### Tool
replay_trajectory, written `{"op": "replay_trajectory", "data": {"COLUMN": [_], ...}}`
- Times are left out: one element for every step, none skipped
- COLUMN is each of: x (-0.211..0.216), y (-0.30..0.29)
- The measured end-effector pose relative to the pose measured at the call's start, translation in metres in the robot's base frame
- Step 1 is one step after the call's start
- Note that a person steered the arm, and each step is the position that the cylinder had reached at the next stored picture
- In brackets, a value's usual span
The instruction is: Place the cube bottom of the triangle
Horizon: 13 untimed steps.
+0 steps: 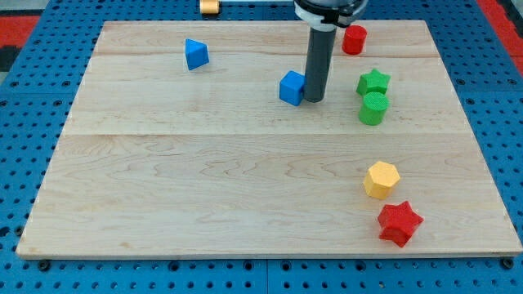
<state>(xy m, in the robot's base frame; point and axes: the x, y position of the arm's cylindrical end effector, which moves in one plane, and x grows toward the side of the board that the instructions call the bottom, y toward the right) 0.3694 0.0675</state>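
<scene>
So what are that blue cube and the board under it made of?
The blue cube, just left of my tip, looks like matte plastic: uniform saturated colour, soft-edged faces, no grain. It may be printed; I cannot tell. The board looks like pale unfinished or lightly sealed wood: visible grain and plank seams.

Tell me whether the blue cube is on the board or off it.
On the board. The blue cube sits on the wooden board, well inside its edges, with my tip right beside it on the view's right.

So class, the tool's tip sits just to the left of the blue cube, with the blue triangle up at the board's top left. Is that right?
Not quite. In the camera view my tip sits just to the right of the blue cube, not its left. The blue triangle is indeed up at the board's top left.
</scene>
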Motion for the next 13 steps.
{"op": "replay_trajectory", "data": {"x": [-0.007, -0.012, -0.015, -0.029, -0.043, -0.042, -0.038, -0.033, -0.029, -0.023, -0.022, -0.022, -0.019], "y": [-0.038, -0.049, -0.024, -0.012, -0.044, -0.085, -0.116, -0.123, -0.114, -0.114, -0.126, -0.150, -0.139]}}
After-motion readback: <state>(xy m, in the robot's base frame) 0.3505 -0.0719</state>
